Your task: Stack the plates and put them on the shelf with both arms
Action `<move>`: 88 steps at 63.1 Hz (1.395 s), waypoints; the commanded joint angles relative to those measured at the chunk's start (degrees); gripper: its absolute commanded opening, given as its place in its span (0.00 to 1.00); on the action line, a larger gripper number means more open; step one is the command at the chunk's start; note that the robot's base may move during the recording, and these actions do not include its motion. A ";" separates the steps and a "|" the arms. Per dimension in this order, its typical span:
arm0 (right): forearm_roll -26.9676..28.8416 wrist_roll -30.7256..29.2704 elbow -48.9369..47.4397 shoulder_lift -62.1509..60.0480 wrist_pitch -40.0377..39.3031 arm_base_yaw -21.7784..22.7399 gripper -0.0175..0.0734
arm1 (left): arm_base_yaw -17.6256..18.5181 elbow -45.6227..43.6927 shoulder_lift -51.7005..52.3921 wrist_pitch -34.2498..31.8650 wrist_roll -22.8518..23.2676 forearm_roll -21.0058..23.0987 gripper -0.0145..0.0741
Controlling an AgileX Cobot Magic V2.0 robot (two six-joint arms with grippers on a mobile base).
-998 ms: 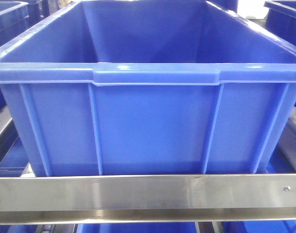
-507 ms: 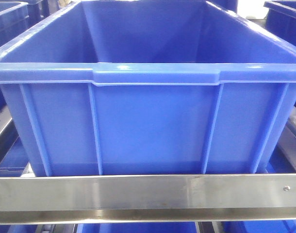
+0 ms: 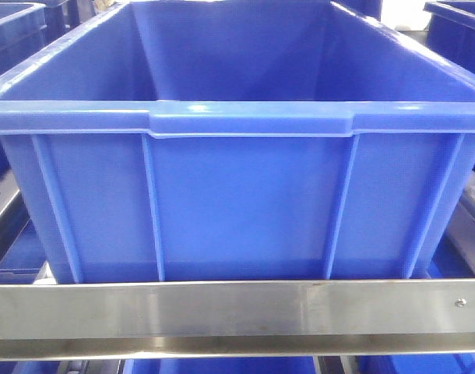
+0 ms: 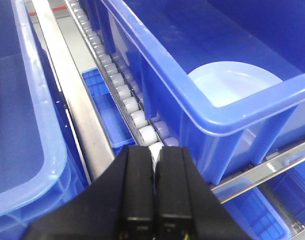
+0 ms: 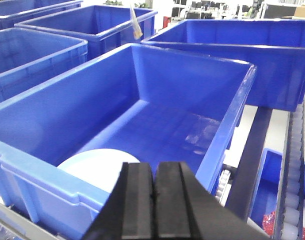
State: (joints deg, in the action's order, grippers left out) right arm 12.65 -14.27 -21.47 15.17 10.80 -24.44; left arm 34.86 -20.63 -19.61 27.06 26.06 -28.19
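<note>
With both grippers [image 4: 155, 220] [image 5: 155, 210] closed and empty, we see the plate [image 4: 232, 85] ahead, inside the crate [image 4: 157, 55], between them.

No change seen btwn the earlier front-view pics and now. Blue crate [image 3: 237, 140] sits in the same spot behind the shelf [image 3: 237, 312] front rail, same framing, same glare on the rim. Only the front view has earlier pics, so wrist views can't be compared. Nothing entered or left the front view.
</note>
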 commanded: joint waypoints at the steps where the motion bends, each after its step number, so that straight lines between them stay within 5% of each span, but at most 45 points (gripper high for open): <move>1: 0.39 0.05 -0.99 0.43 -6.10 1.36 0.26 | 0.44 -1.68 -0.49 -4.28 0.60 -0.94 0.26; 29: 0.34 5.87 15.32 -8.27 -12.75 25.28 0.26 | 0.44 -1.68 -0.49 -4.28 0.60 -0.94 0.26; 39: 0.34 7.33 22.30 -14.17 -17.34 26.20 0.26 | 0.44 -1.68 -0.49 -4.28 0.60 -0.94 0.26; 88: -0.46 7.29 22.19 -17.00 -14.89 26.32 0.26 | 0.44 -1.68 -0.49 -4.28 0.60 -0.94 0.26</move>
State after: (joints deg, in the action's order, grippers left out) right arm 12.68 -6.96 1.59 -0.59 0.66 1.44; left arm 34.86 -20.63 -19.61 27.06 26.06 -28.19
